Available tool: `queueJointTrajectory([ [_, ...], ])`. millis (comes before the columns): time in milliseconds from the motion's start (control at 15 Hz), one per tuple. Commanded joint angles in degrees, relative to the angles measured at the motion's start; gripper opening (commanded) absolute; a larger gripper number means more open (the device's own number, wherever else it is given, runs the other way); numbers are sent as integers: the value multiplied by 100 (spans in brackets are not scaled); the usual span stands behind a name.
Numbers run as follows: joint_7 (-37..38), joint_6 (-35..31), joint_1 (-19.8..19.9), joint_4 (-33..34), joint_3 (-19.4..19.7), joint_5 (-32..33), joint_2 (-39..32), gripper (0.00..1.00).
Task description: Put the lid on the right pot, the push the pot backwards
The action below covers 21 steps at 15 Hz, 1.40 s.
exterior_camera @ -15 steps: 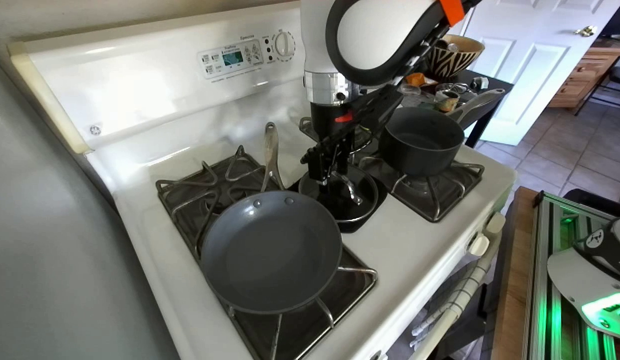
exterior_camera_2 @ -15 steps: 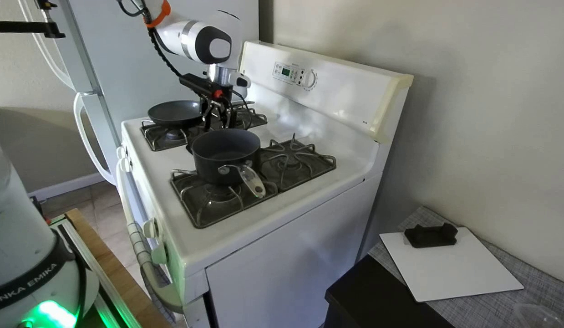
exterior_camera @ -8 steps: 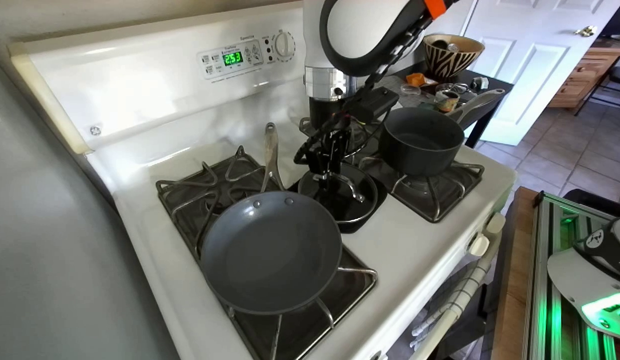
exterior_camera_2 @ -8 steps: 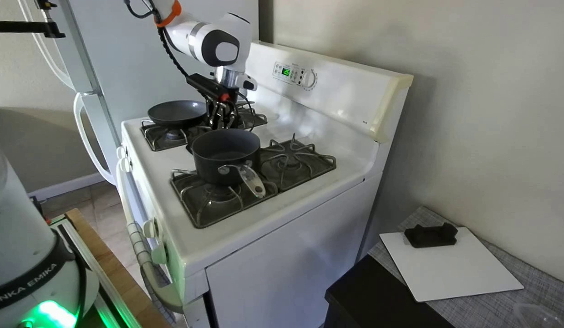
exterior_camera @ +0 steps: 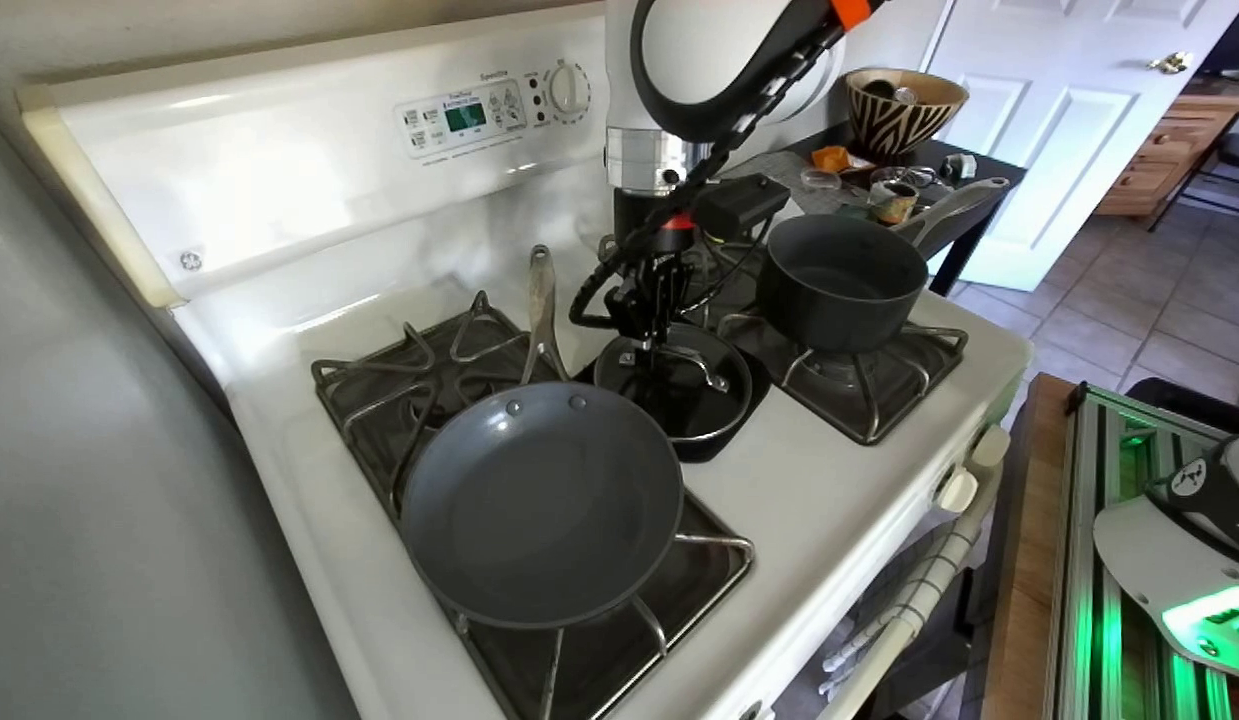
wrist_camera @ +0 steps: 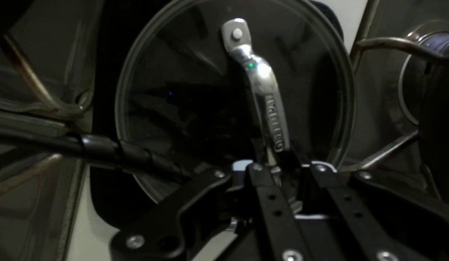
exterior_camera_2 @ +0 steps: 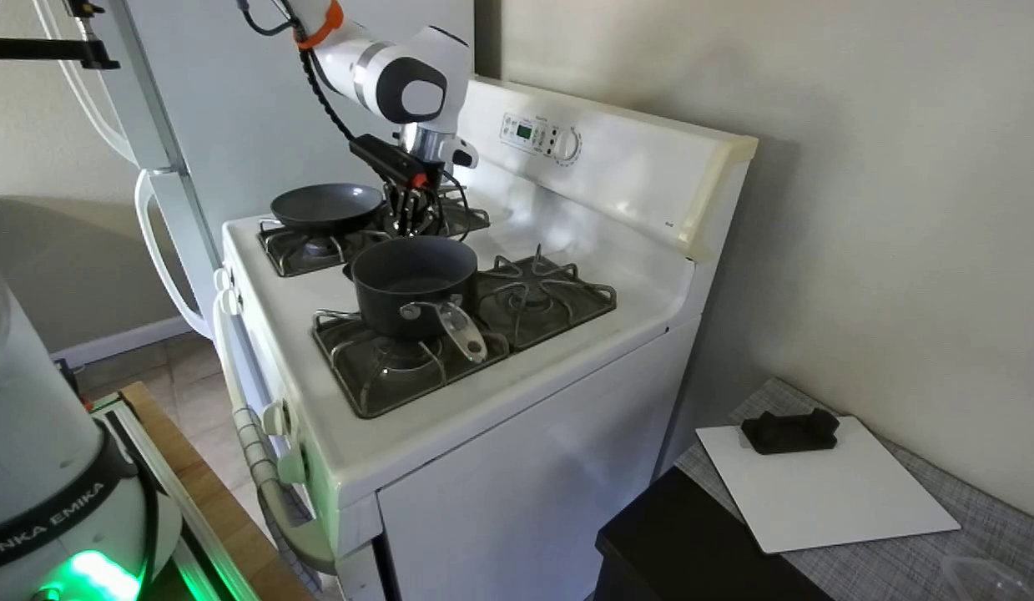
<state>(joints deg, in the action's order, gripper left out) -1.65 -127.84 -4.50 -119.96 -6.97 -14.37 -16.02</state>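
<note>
In an exterior view, your gripper (exterior_camera: 651, 368) points down at the lid (exterior_camera: 694, 402), which is over the stove (exterior_camera: 814, 505) between the pan (exterior_camera: 544, 505) and the pot (exterior_camera: 829, 315). In an exterior view, the pot sits on a burner (exterior_camera_2: 391, 380) and hides the lid. In the wrist view, dim as it is, your jaws seem clenched on the lid's handle (wrist_camera: 273, 108).

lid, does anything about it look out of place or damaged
Its place looks odd: the lid is over something black between the grates, not on the saucepan, which stands uncovered. No damage shows on its visible part.
</note>
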Motion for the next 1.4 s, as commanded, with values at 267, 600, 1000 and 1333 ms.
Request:
queueJointTrajectory([
  [267,-196,116,67,162,-55,-243,-131,3],
  [600,-527,554,157,317,-67,-357,-216,46],
  [1000,-790,897,239,527,-59,-484,-362,0],
  [1333,-916,1125,304,696,-52,-588,-499,3],
])
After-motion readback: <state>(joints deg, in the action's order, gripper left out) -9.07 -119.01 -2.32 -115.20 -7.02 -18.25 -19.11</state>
